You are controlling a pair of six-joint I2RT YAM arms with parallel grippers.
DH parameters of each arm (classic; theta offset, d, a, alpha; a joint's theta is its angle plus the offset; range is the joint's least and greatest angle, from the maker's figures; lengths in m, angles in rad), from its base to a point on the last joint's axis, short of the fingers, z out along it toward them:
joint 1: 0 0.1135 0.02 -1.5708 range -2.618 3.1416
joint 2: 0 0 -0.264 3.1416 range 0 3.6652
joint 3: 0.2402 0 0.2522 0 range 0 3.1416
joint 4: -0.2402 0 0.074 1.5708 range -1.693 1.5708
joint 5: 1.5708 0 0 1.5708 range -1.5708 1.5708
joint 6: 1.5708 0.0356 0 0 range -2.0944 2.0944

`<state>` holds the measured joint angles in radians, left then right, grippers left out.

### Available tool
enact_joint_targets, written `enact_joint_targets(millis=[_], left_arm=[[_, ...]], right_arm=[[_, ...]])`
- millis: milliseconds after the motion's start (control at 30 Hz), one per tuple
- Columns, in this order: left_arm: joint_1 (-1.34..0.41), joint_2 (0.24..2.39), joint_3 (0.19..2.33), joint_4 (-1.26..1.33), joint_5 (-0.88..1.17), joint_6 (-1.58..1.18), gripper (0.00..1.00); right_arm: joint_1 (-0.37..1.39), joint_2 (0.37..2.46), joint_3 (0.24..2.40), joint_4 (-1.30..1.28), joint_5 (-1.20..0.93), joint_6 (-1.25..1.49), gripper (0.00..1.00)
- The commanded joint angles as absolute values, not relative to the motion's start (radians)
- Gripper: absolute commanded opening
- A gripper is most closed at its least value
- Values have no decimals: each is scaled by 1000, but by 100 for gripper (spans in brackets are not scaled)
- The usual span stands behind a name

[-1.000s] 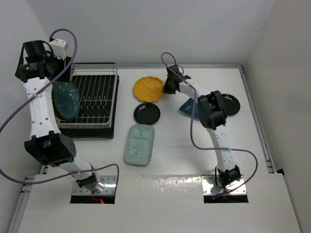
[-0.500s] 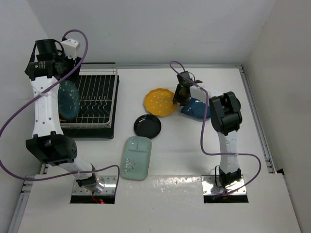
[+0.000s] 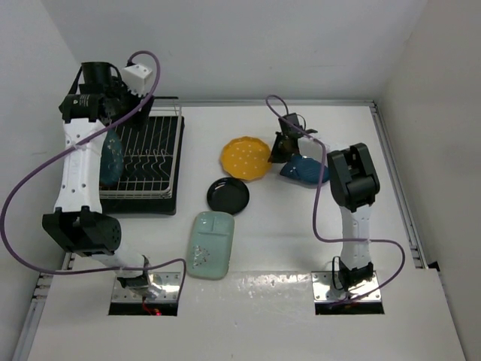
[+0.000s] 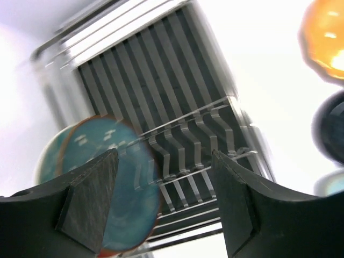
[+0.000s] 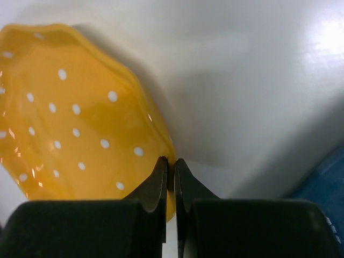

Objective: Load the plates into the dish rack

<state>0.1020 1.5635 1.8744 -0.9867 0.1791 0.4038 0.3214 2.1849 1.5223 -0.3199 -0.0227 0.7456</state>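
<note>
Yellow plate [image 3: 246, 158] lies on the counter [image 3: 301, 241] right of the rack [image 3: 154, 147], rim pinched in the right jaws; the left jaws gape wide over the rack, where a teal plate [image 4: 126, 193] stands.

robot lab cell: white walls [image 3: 225, 45], white table [image 3: 285, 248], l arm [image 3: 73, 177] & r arm [image 3: 353, 218] bolted on.

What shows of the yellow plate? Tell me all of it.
The yellow plate is glossy ceramic by its look, with a scalloped rim and small white dots. It rests on the white table, right of the dish rack and just beyond a black plate. The right gripper is shut on its rim, on the side away from the rack.
</note>
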Motion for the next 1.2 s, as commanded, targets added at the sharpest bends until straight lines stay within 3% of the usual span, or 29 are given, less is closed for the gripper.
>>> enact_joint_targets(millis=[0, 167, 533, 733, 867, 900, 967, 1100, 1167], left_arm=[[63, 1523, 1852, -999, 308, 417, 74], [-3, 1575, 1815, -999, 541, 407, 75], [-101, 1845, 1778, -849, 817, 292, 80], [-195, 2093, 1865, -822, 760, 212, 79], [-213, 2123, 1885, -822, 727, 212, 79], [-222, 2123, 1885, -822, 704, 212, 79], [-222, 2114, 1885, -822, 683, 212, 79], [-222, 2105, 1875, -822, 643, 212, 79], [-222, 2094, 1853, -822, 643, 212, 79]], right_arm=[[298, 2021, 1411, -215, -124, 756, 0], [281, 1869, 1319, 26, -170, 831, 0], [278, 1713, 1178, 123, -247, 900, 0], [275, 1739, 1121, 143, -238, 943, 0], [275, 1787, 1141, 68, -183, 890, 0], [273, 1805, 1235, 4, -172, 824, 6], [278, 1888, 1323, -174, -112, 696, 41], [288, 2115, 1624, -484, -32, 618, 54], [299, 2183, 1657, -517, -2, 618, 58]])
